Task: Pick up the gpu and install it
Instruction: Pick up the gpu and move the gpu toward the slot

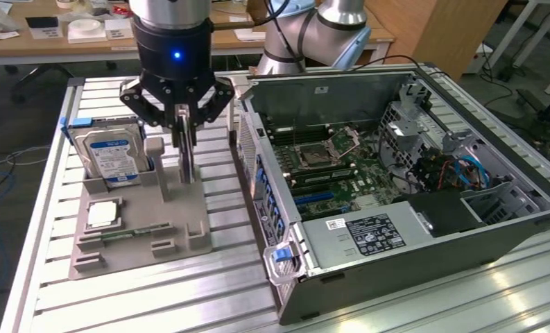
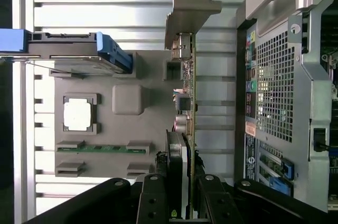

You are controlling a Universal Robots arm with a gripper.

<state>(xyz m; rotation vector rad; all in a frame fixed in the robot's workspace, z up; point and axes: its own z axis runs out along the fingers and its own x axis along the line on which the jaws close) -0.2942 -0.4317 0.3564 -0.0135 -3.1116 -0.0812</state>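
Observation:
The gpu (image 1: 188, 163) is a thin dark card standing on edge over the grey holder tray (image 1: 186, 222), to the exterior view's left of the open computer case (image 1: 395, 229). My gripper (image 1: 184, 128) reaches down from above and is shut on the card's upper edge. In the wrist view the gpu (image 2: 188, 84) appears edge-on, with its silver bracket (image 2: 191, 5) at the far end. There my gripper (image 2: 182, 200) clamps it from both sides. I cannot tell whether the card's lower edge still rests in the tray slot.
A hard drive (image 1: 113, 156) with a blue-white label stands upright in the tray. A processor chip (image 1: 102, 214) lies flat on it, and a green memory stick (image 1: 136, 232) stands on its long edge. The case lies open with its motherboard (image 1: 326, 166) exposed. The table (image 1: 117, 305) is ribbed aluminium.

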